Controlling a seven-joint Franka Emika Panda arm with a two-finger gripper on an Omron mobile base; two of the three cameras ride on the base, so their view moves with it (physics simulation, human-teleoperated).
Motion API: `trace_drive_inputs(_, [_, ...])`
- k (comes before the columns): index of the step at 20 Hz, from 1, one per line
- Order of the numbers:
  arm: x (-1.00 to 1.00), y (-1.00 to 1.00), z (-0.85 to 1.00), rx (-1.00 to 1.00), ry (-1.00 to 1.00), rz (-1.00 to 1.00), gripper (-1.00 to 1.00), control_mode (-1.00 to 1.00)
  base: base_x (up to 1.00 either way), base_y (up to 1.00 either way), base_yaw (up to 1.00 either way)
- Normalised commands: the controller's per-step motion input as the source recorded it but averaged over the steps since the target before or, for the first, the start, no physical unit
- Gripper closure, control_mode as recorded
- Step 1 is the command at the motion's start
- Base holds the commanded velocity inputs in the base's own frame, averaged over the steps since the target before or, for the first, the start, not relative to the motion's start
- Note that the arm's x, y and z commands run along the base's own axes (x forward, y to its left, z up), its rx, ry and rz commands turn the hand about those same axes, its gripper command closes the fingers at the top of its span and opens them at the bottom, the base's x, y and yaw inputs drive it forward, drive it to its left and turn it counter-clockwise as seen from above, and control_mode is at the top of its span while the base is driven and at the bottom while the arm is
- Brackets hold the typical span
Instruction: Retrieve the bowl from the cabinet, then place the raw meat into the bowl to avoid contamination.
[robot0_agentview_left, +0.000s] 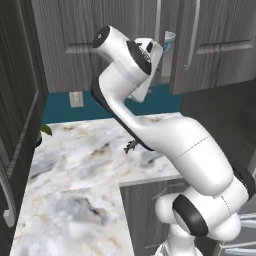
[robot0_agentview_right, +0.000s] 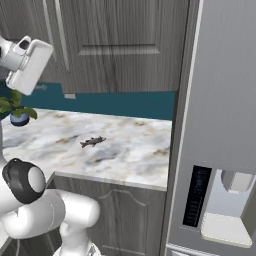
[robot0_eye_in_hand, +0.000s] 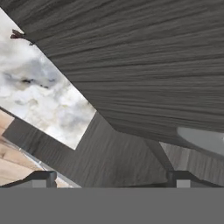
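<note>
counter: you've got a marbled white-grey counter (robot0_agentview_left: 75, 170) with a teal backsplash (robot0_agentview_right: 125, 104) behind it
room: fridge (robot0_agentview_right: 220, 125) with a dispenser stands right of the counter; a small potted plant (robot0_agentview_right: 15, 111) sits at the counter's far left
cabinet (robot0_agentview_left: 125, 40): grey wood-grain wall unit over the counter, door (robot0_agentview_left: 215, 45) swung open
bowl (robot0_agentview_left: 169, 40): pale blue rim peeks out behind the arm, up in the cabinet opening
raw meat (robot0_agentview_right: 93, 142): lies flat on the counter, well apart from the plant
arm: your elbow is folded, hand raised to cabinet height (hand camera looks along the wood grain)
gripper (robot0_eye_in_hand: 111, 177): fingertips wide apart, nothing between them
</note>
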Motion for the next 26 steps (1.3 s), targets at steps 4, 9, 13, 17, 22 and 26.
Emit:
trace_drive_inputs(4, [0.26,-0.29,-0.01,-0.09,0.08,0.0,-1.0,-1.0,0.0,0.0,0.0])
trace_drive_inputs(9, [0.22,-0.39,0.0,-0.04,0.11,-0.04,-1.0,-1.0,0.0,0.0,0.0])
trace_drive_inputs(13, [0.04,-0.54,-0.05,0.0,0.09,-0.05,-1.0,-1.0,0.0,0.0,0.0])
trace_drive_inputs(17, [0.01,-0.5,-0.12,0.0,0.08,-0.05,-1.0,-1.0,0.0,0.0,0.0])
trace_drive_inputs(22, [-0.21,-0.4,-0.1,0.0,0.02,-0.07,-1.0,-1.0,0.0,0.0,0.0])
trace_drive_inputs(26, [-0.75,-0.39,-0.01,0.03,0.0,-0.15,-1.0,-1.0,0.0,0.0,0.0])
